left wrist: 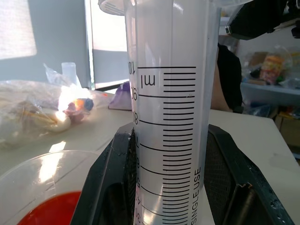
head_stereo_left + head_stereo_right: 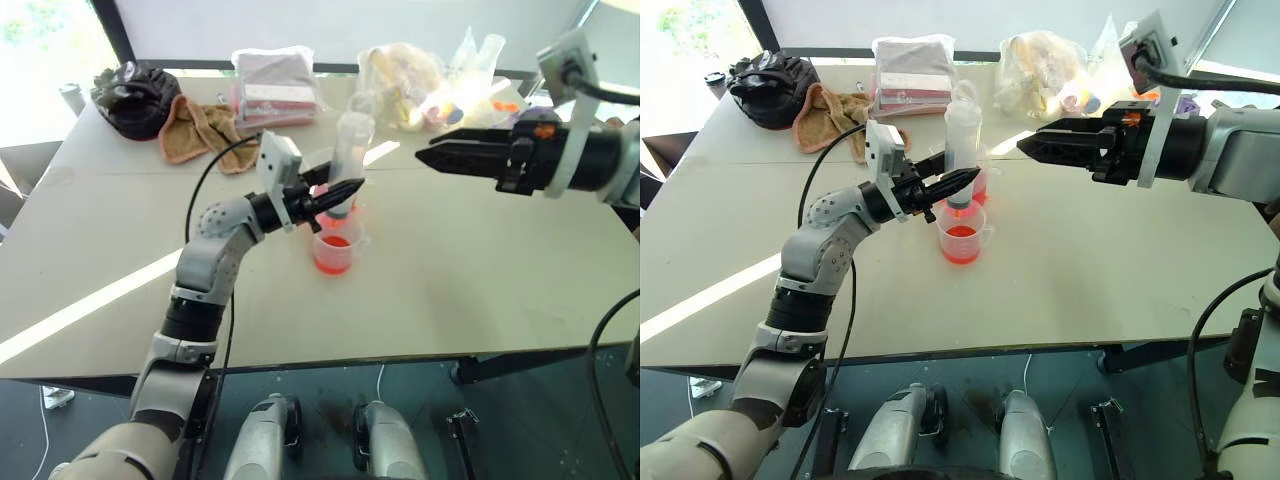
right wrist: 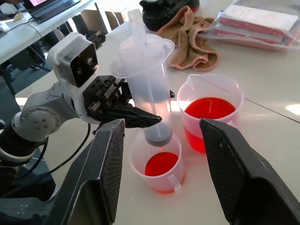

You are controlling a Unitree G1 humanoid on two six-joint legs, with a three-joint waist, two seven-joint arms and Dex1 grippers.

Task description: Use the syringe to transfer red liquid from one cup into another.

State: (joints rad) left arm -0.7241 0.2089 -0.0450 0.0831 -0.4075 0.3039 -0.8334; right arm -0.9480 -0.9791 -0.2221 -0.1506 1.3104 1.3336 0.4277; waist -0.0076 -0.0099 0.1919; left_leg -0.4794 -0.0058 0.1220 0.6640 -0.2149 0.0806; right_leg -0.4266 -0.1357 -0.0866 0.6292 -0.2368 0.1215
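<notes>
the left hand is clamping the syringe upright, tip just above the nearer cup of red liquid on the tabletop. the right hand is hovering wide open, empty. the right wrist view is revealing a fuller second cup behind.

Syringes: I counted one large clear plastic syringe with printed marks.
Cups: I saw two clear plastic cups, a small one and a wider one, each holding translucent orange-red liquid.
Grippers: two black two-fingered grippers, left and right.
Cloths: one tan crumpled towel.
Bags: I made out one black bag, one clear plastic packet of flat red-and-white boxes and one clear plastic bag of assorted items.
</notes>
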